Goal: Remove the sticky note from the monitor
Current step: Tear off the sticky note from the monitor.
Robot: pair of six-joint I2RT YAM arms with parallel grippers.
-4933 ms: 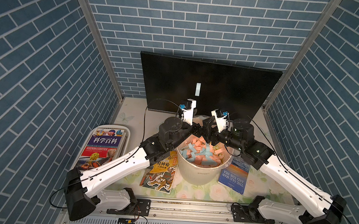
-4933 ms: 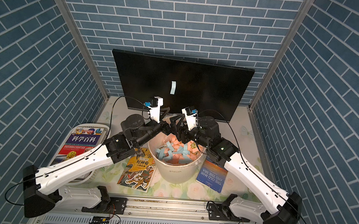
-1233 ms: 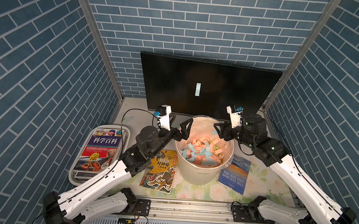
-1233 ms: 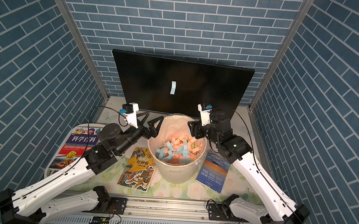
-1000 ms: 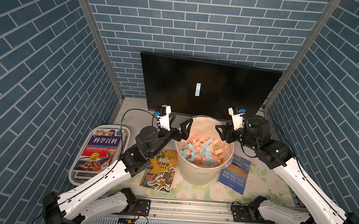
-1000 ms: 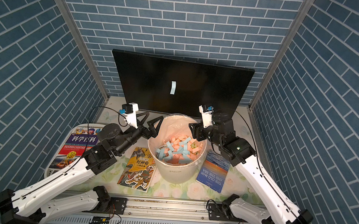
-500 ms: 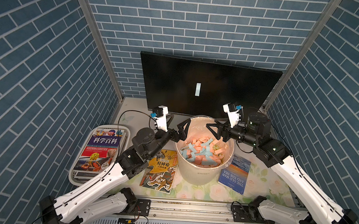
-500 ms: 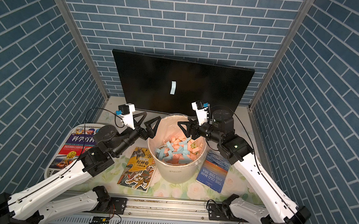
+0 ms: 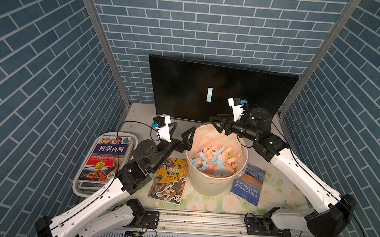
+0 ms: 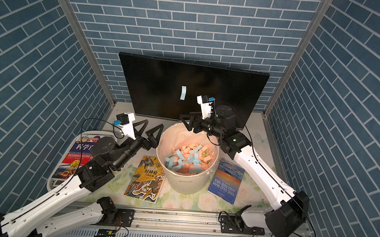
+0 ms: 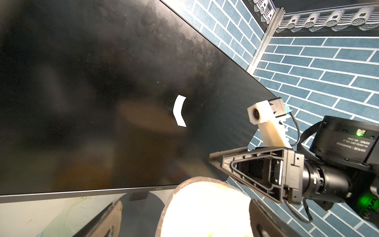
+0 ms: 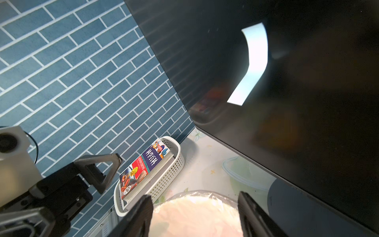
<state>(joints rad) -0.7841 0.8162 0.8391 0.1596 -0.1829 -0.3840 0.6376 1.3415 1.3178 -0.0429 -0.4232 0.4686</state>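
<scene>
Sticking to the dark monitor [image 9: 180, 84], the pale blue sticky note [image 9: 209, 94] is sitting behind and above the white bin [image 9: 212, 184], which is holding pink and blue paper strips. The right gripper [image 9: 214, 118] is hovering over the bin's back rim, below the note and not touching it, its jaws standing parted with nothing between them. The left gripper [image 9: 182, 127] is hanging just beside the bin's left rim, its jaws spread wide and empty. A yellow book [image 9: 168, 179] is lying left of the bin, and a blue book [image 9: 247, 183] is lying right of it.
</scene>
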